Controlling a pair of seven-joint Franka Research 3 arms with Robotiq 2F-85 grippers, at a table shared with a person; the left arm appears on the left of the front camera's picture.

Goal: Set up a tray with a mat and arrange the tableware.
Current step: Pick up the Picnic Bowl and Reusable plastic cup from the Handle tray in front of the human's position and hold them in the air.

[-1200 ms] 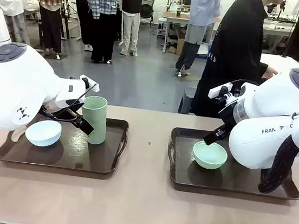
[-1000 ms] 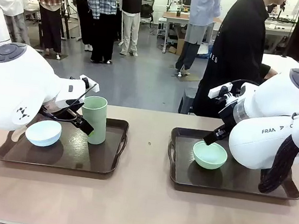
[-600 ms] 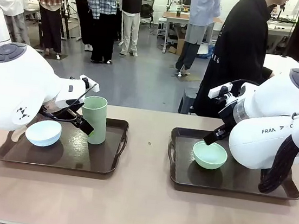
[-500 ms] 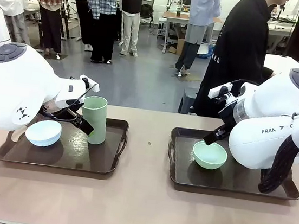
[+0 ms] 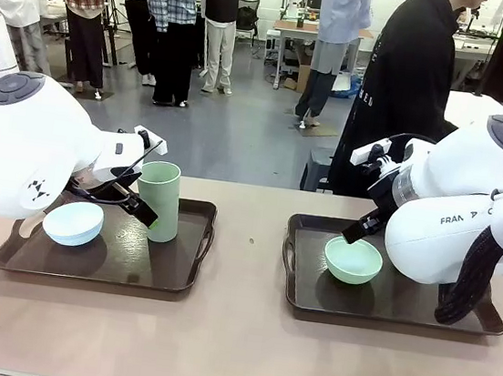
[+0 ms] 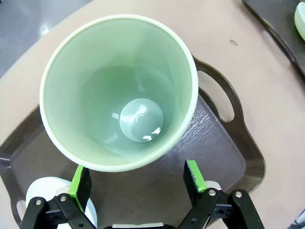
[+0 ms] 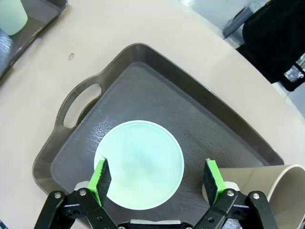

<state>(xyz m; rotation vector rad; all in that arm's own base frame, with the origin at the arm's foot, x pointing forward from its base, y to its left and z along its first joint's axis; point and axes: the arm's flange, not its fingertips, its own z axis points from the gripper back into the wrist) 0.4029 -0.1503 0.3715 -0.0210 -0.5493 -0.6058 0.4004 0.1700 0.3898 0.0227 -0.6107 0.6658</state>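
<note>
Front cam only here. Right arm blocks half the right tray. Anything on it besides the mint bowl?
Observer: Yes. The right wrist view shows a brown-tan cup on that tray, beside the mint green bowl.
Operator: Right end effector gripping the bowl?
Observer: No. The right end effector is open, jaws astride the bowl, nothing gripped.
Operator: Anything inside the green cup?
Observer: No. The left wrist view looks straight into the light green cup; it is empty.

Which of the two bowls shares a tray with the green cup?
The pale blue bowl, on the left tray beside the tall green cup. The mint green bowl sits on the right tray instead.
</note>
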